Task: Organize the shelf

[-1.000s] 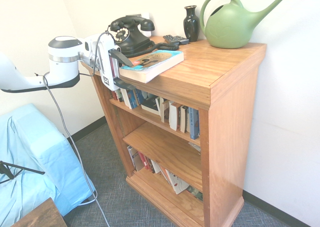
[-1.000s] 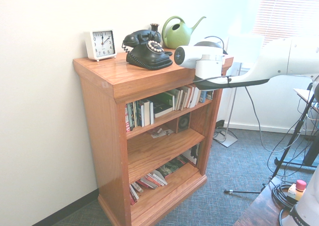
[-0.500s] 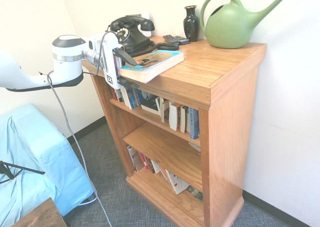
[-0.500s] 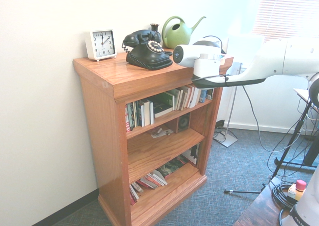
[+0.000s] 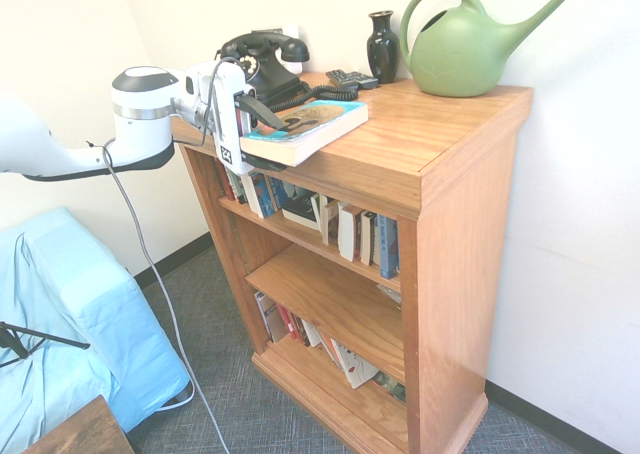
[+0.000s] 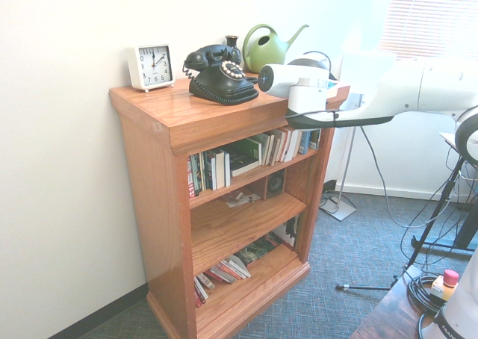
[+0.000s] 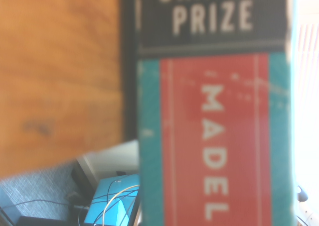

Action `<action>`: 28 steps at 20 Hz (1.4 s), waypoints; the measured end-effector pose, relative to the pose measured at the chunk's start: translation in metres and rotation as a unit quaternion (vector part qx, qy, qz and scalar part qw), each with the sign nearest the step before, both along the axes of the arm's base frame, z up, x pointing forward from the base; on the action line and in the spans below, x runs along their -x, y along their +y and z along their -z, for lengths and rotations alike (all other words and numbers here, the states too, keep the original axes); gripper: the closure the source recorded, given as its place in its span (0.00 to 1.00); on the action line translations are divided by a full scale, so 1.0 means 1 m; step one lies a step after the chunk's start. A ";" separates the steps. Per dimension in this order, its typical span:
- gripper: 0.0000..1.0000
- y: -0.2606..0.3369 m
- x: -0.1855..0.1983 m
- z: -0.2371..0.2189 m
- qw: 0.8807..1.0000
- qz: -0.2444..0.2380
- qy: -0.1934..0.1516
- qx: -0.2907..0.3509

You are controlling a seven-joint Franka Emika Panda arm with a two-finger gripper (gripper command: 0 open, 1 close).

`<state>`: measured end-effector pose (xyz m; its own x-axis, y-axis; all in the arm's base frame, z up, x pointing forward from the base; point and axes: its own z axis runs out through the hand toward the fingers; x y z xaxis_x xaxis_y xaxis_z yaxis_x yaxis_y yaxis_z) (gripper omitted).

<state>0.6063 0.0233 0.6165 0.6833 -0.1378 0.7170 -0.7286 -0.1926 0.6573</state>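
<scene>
The shelf is an orange-brown wooden bookcase against the wall, also seen from the other side. A thick paperback book lies flat on its top and sticks out over the front edge. My gripper reaches in sideways at that overhanging end, open, with one finger above the cover and one below. The wrist view shows the book's teal and red spine close up, beside the shelf's wood. In the second exterior view the wrist hides the fingers.
On the top stand a black rotary telephone, a remote, a black vase, a green watering can and a white clock. Books fill the upper tier. A blue-covered object sits below the arm.
The gripper has moved slightly toward the shelf, and its fingers now straddle the book's overhanging end. The book has not moved.
</scene>
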 end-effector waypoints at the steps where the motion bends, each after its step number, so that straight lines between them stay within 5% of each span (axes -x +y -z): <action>1: 1.00 0.000 0.000 0.000 1.000 0.000 0.000 0.000; 21: 1.00 0.003 -0.001 0.002 1.000 -0.002 0.002 -0.001; 28: 1.00 0.003 0.030 -0.040 0.998 -0.001 -0.030 -0.050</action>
<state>0.5764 0.0260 0.6561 0.6399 -0.2085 0.7397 -0.7655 -0.2571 0.5898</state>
